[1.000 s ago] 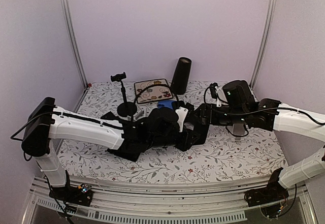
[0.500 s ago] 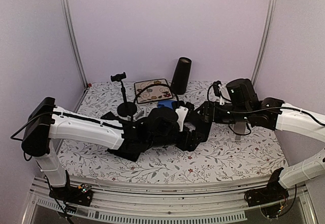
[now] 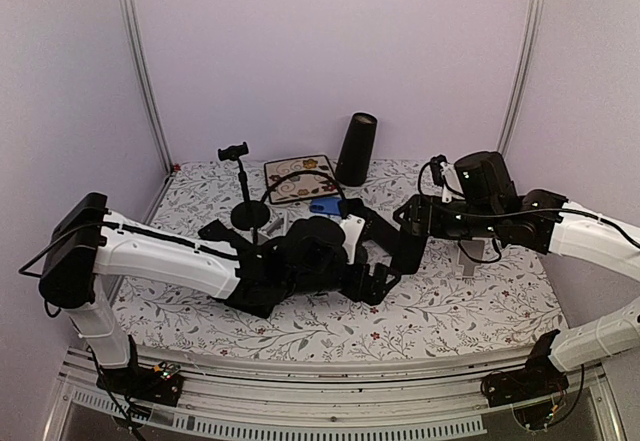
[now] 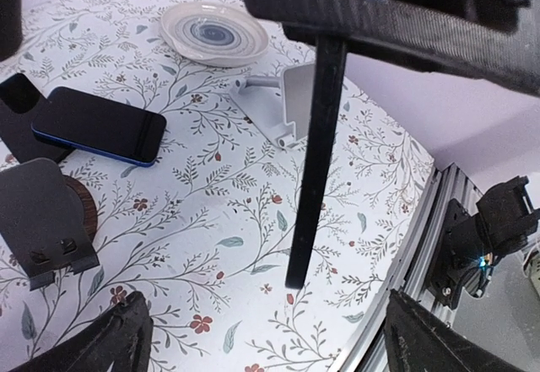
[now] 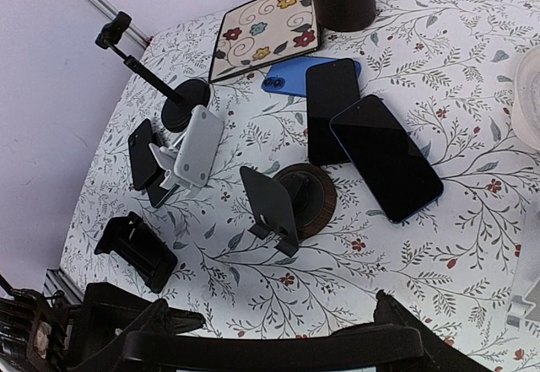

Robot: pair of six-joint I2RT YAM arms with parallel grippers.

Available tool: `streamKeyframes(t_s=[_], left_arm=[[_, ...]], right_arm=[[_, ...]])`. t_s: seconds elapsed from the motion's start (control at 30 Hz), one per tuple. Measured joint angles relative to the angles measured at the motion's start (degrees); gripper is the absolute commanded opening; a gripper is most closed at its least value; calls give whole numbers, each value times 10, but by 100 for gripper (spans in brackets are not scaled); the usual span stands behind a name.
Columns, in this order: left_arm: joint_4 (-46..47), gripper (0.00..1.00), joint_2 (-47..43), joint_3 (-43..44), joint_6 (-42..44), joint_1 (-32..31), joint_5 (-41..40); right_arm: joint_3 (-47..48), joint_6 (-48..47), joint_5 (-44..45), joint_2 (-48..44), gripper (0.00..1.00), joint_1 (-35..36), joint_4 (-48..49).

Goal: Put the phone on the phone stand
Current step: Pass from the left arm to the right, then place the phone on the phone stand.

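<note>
1. Carry step. The right gripper (image 5: 274, 342) has its jaws clamped across the width of a thin black phone (image 4: 314, 161), seen edge-on. It hangs in the air over the middle of the flower-patterned table (image 5: 439, 245).
2. The left gripper (image 4: 274, 351) has its jaws gaping wide and empty, one on either side of the hanging phone and well clear of it.
3. Next, I reckon: swing over to the white stand in front of the round dish, which is unoccupied. Tilt the phone back, seat its lower edge on the lip, then release.
4. Phones, four certain: the held one, plus three lying flat together.
   - blue-backed phone (image 5: 283, 81)
   - black-faced phone (image 5: 331, 110)
   - blue-edged dark-screen phone (image 5: 386, 157)
   - A dark slab (image 5: 142, 157) by a white stand may be a fifth; I can't tell.
5. Stands, five:
   - the grey one
   - white folding stand (image 5: 198, 154)
   - second white stand (image 4: 291, 102)
   - black tripod pole stand (image 5: 184, 94)
   - black clamp cradle (image 5: 139, 250)
</note>
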Motion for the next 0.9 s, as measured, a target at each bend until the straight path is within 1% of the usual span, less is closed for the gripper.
streamKeyframes(t_s=[0.17,0.33,0.57,0.73,0.9], left_arm=[[9,96,-15,-14,-2,0,-1],[15,96,-30,-21,-3,0,-3],[17,96,-34,-22,-3,0,-7],[17,96,-35,-25,-4,0,-7],[17,96,-38,-31,-4,0,-7]], right_arm=[[-2,-9,21,-14,22,-9,-21],[-11,-24,63,-34,22,-29,-46],[-63,-55,108,-56,22,-99,-56],[-111,-79,142,-64,22,-126,-41],[-151,-101,169,-63,22,-142,3]])
